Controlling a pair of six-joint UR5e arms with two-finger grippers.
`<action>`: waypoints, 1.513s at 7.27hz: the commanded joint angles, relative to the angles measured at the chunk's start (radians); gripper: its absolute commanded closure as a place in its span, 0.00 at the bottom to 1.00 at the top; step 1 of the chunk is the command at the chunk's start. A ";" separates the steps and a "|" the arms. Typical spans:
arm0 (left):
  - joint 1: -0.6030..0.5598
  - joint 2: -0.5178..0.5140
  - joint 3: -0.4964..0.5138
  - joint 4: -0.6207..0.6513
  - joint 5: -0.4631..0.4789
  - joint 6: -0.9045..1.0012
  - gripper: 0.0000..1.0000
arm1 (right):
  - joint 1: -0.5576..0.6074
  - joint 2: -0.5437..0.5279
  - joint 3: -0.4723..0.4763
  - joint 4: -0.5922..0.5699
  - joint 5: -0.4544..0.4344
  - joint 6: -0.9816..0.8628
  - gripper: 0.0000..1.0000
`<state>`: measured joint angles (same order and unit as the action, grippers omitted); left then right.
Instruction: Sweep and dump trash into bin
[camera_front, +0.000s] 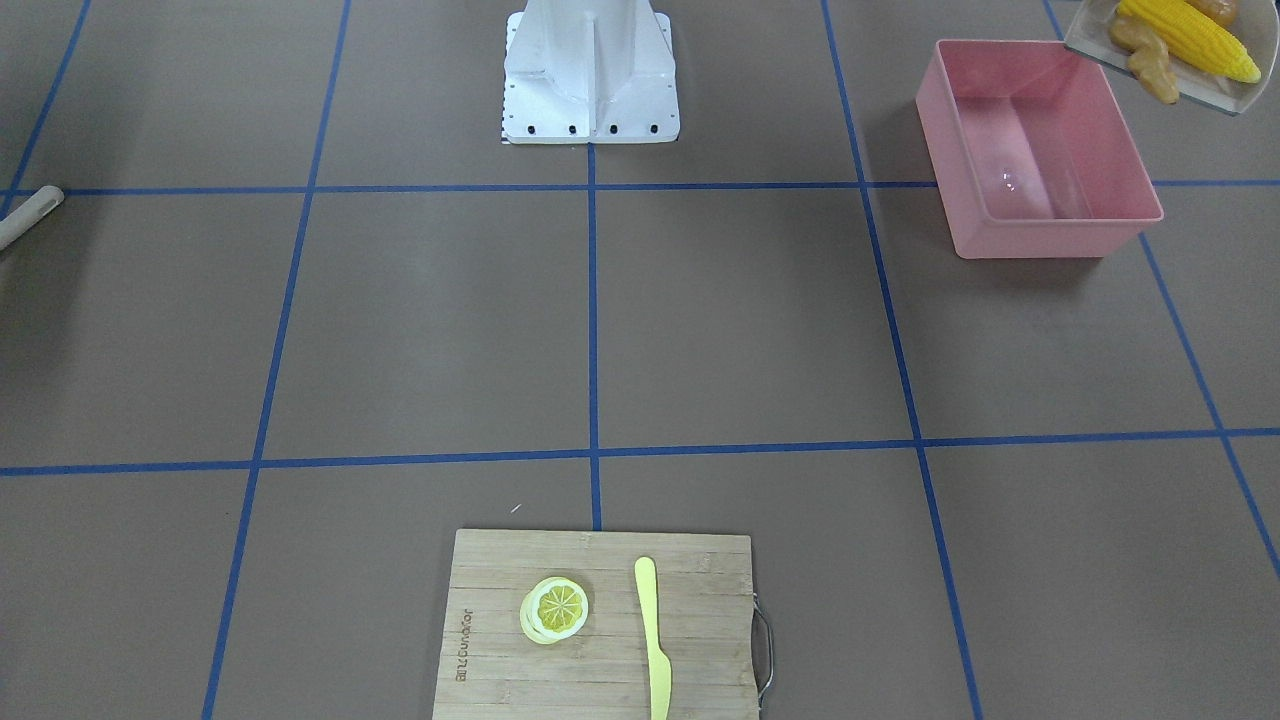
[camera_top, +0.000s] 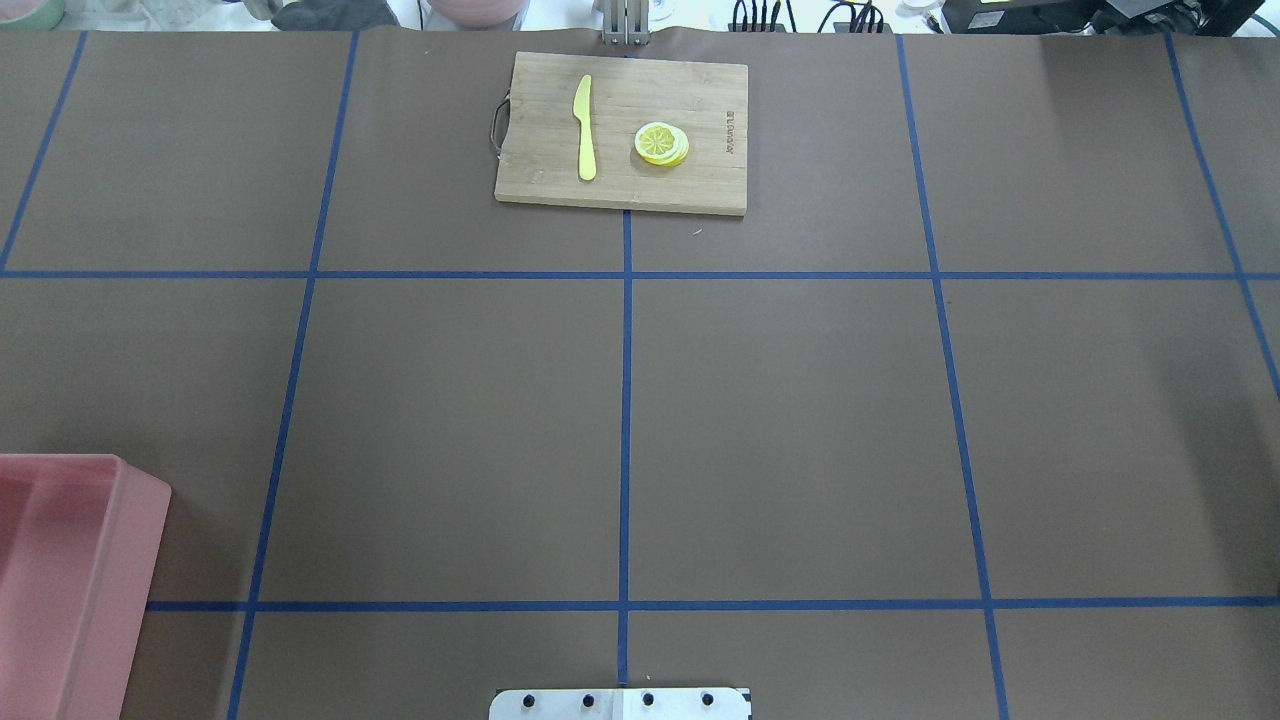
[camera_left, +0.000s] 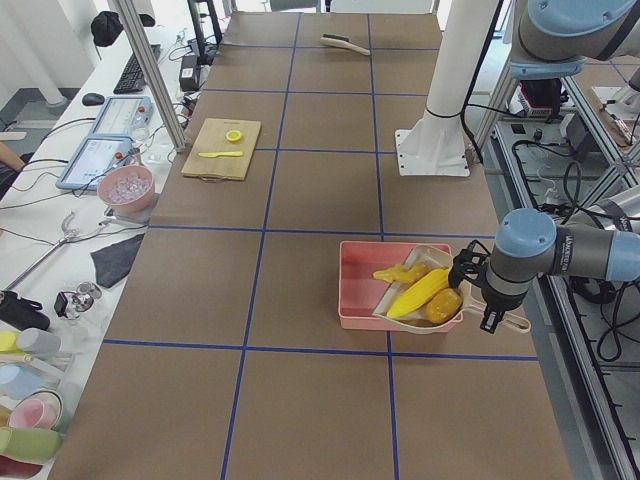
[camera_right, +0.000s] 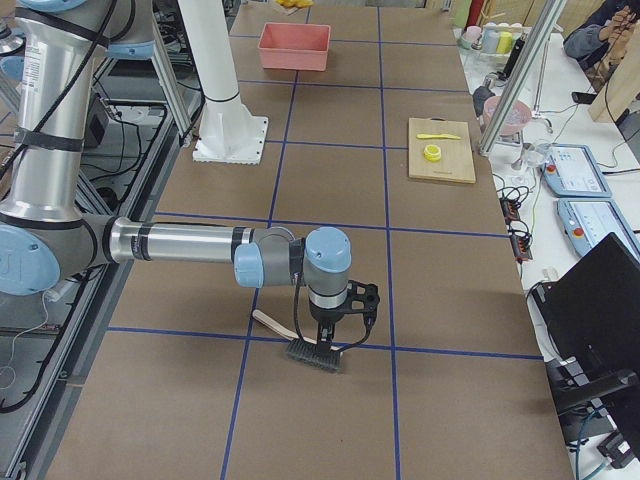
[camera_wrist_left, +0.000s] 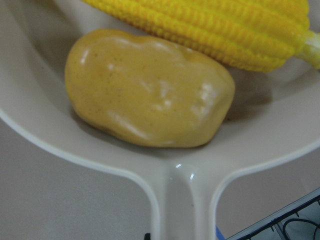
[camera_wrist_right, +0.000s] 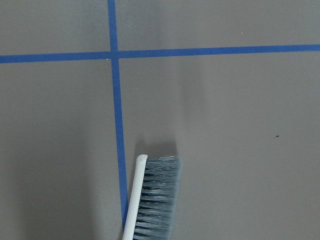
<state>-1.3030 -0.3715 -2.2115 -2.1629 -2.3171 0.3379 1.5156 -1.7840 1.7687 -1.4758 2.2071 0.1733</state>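
Note:
The beige dustpan (camera_front: 1215, 95) hangs tilted over the far corner of the pink bin (camera_front: 1050, 235). In it lie the yellow corn cob (camera_front: 1190, 38), the tan ginger root (camera_front: 1145, 55) and the orange-brown potato (camera_wrist_left: 150, 95). My left gripper (camera_left: 470, 290) is at the dustpan's handle (camera_wrist_left: 182, 205), closed on it. My right gripper (camera_right: 335, 335) is well above the head of the brush (camera_right: 315, 355), which lies on the table. I cannot tell whether it is open or shut. The bin looks empty inside.
A wooden cutting board (camera_front: 500, 600) with a lemon slice (camera_front: 555, 608) and a pale yellow knife (camera_front: 652, 630) sits at the table's far edge, opposite the white robot base (camera_front: 590, 70). Blue tape lines cross the brown table.

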 joint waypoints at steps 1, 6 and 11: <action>0.011 -0.017 0.021 0.001 0.011 0.001 1.00 | 0.000 0.000 0.000 0.000 -0.003 0.000 0.00; 0.019 -0.037 0.032 -0.002 0.044 0.032 1.00 | 0.000 0.000 0.000 -0.006 0.000 0.000 0.00; 0.013 -0.070 0.039 0.008 0.036 0.018 1.00 | 0.000 0.000 0.002 -0.008 0.005 0.000 0.00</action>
<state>-1.2888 -0.4326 -2.1793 -2.1600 -2.2774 0.3580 1.5156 -1.7846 1.7692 -1.4833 2.2113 0.1734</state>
